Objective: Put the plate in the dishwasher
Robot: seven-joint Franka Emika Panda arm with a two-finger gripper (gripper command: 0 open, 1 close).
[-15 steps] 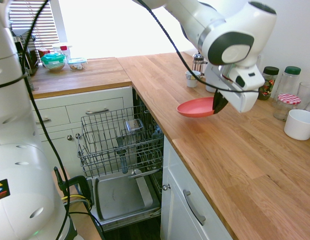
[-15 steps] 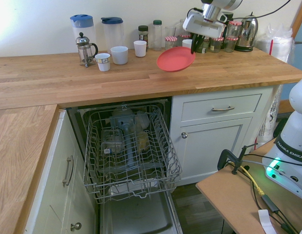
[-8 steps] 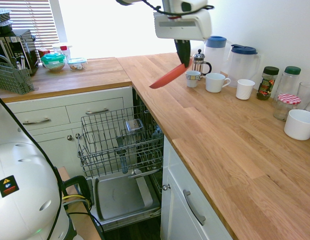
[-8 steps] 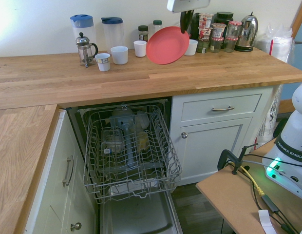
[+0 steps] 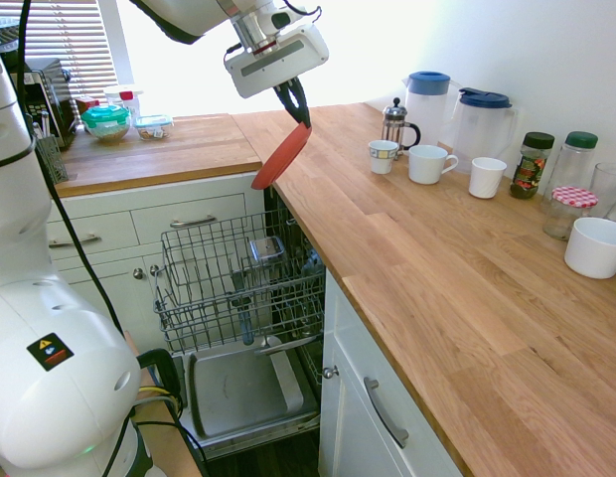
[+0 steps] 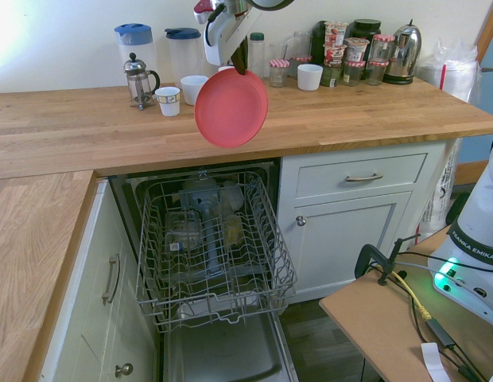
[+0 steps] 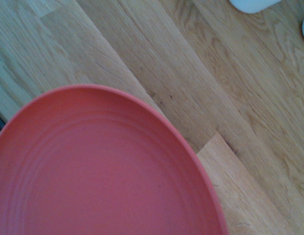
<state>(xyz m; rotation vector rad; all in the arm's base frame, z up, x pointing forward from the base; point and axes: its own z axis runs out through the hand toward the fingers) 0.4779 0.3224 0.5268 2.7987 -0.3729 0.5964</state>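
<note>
The coral-red plate (image 5: pixel 280 157) (image 6: pixel 230 107) (image 7: pixel 93 171) hangs tilted steeply on edge in the air, above the counter's front edge over the dishwasher. My gripper (image 5: pixel 296 107) (image 6: pixel 240 65) is shut on its upper rim. Below it the dishwasher (image 5: pixel 243 288) (image 6: pixel 211 247) stands open, its grey wire rack pulled out over the lowered door panel (image 5: pixel 238 388). The rack holds a clear plastic container and a few pale items.
On the wooden counter (image 5: pixel 457 298) stand a French press (image 5: pixel 394 121), white mugs (image 5: pixel 427 164), two lidded jugs (image 5: pixel 484 119), jars and a white bowl (image 5: pixel 595 246). A kettle (image 6: pixel 404 54) sits at the far end. White drawers (image 5: pixel 139 229) flank the dishwasher.
The arm has carried the plate away from the jars along the counter to its front edge above the dishwasher, tipping it from flat to nearly on edge. The grip stayed shut.
</note>
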